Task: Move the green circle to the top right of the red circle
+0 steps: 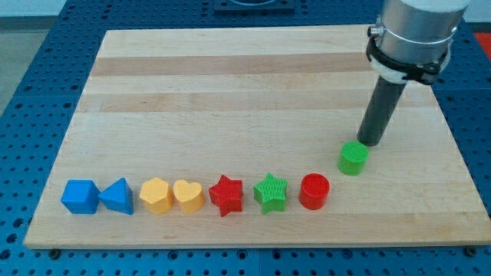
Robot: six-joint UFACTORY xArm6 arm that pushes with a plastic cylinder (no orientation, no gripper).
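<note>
Green circle (354, 158) up-right of red circle (314, 191), my tip (370, 143) touching its upper-right edge, no claw in view.

No text, label, brand, number or sign can be read anywhere in the camera view.

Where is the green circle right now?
The green circle sits toward the view's right, just up and right of the red circle, with my tip at its upper right edge.

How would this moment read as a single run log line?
my tip touching green circle block from above-right | green circle up-right of red circle block, apart | others rowed left
</note>
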